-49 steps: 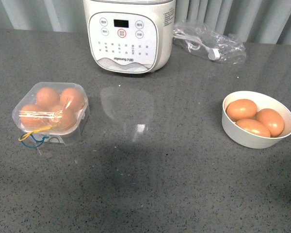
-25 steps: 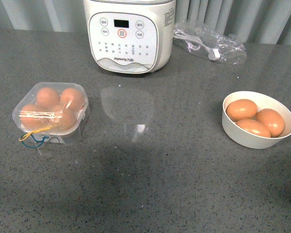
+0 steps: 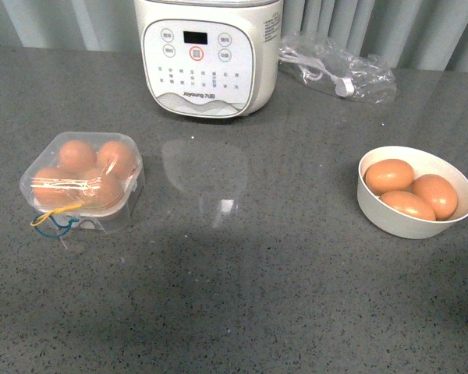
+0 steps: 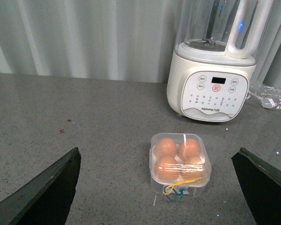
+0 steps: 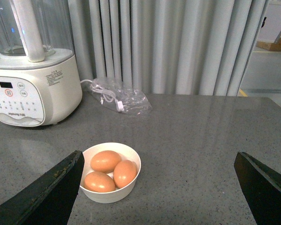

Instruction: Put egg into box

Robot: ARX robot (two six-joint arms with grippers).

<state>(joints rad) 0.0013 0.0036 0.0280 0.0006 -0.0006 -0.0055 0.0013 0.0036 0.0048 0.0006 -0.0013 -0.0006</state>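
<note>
Hovering well above the desk (image 3: 242, 312), both claws are standing wide open and holding nothing: the left claw (image 4: 159, 187) is facing the box (image 4: 180, 163), the right claw (image 5: 159, 187) the white bowl (image 5: 111, 194). The box, near the desk's left edge, is looking shut, all four cells seemingly filled. Three eggs are lying in the bowl near the right edge; the nearest egg (image 3: 406, 205) is probably the one to take. Doing this well means opening the lid first, then closing gently around the egg's middle.
</note>
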